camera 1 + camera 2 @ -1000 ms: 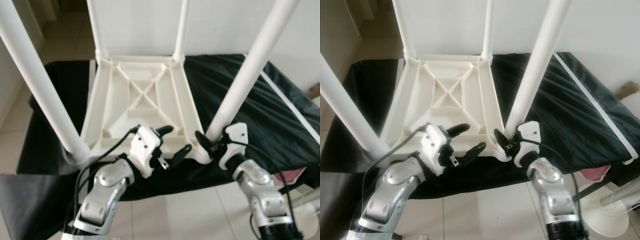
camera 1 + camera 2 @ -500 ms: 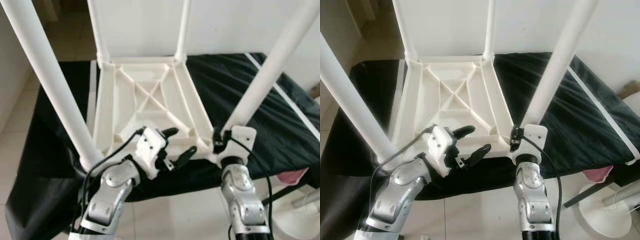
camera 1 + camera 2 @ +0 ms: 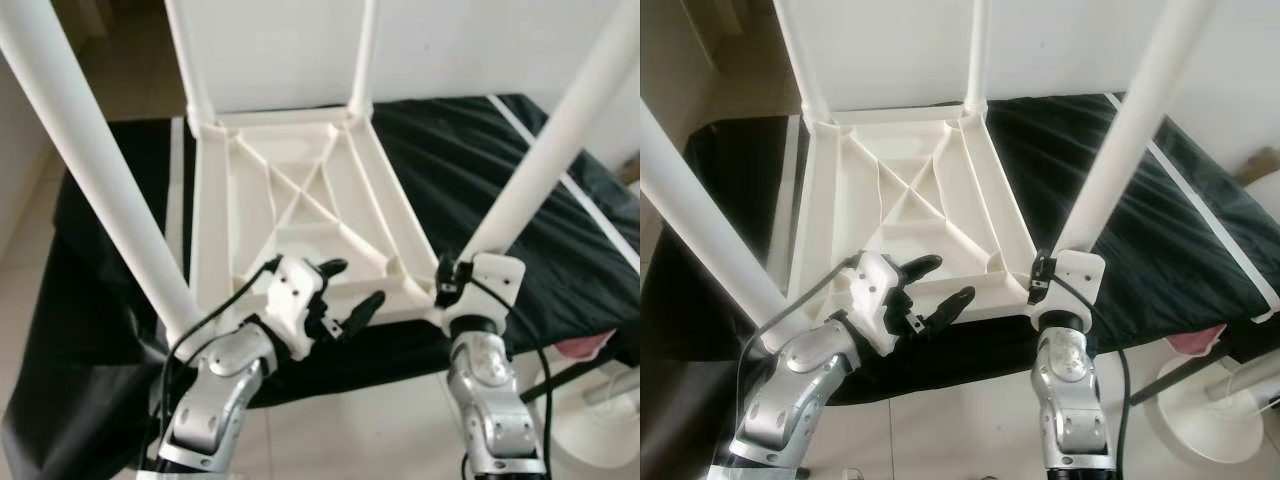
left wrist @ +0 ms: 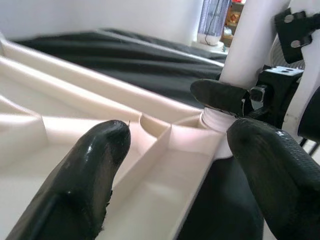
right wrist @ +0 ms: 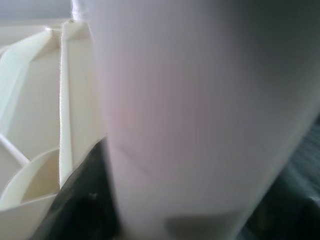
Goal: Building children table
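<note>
A white plastic children's table (image 3: 300,200) lies upside down on a black cloth, its four legs pointing up. My left gripper (image 3: 352,284) is open just above the tabletop's near rim, with nothing between its fingers (image 4: 95,165). My right gripper (image 3: 447,290) is at the base of the near right leg (image 3: 545,160), where the leg meets the corner socket. In the left wrist view, one of the right gripper's black fingers (image 4: 220,96) presses against that leg's base. The right wrist view has the leg (image 5: 190,115) very close, beside the ribbed underside (image 5: 45,100).
The black cloth (image 3: 480,160) covers a low surface and hangs over its near edge. The near left leg (image 3: 90,170) rises steeply beside my left arm. A white round stand base (image 3: 1210,420) and something pink (image 3: 585,348) are on the tiled floor at right.
My right gripper has swung from beside the near right leg to close around its base, and its forearm now stands upright below it. The left gripper stays open in place. The table turned slightly.
</note>
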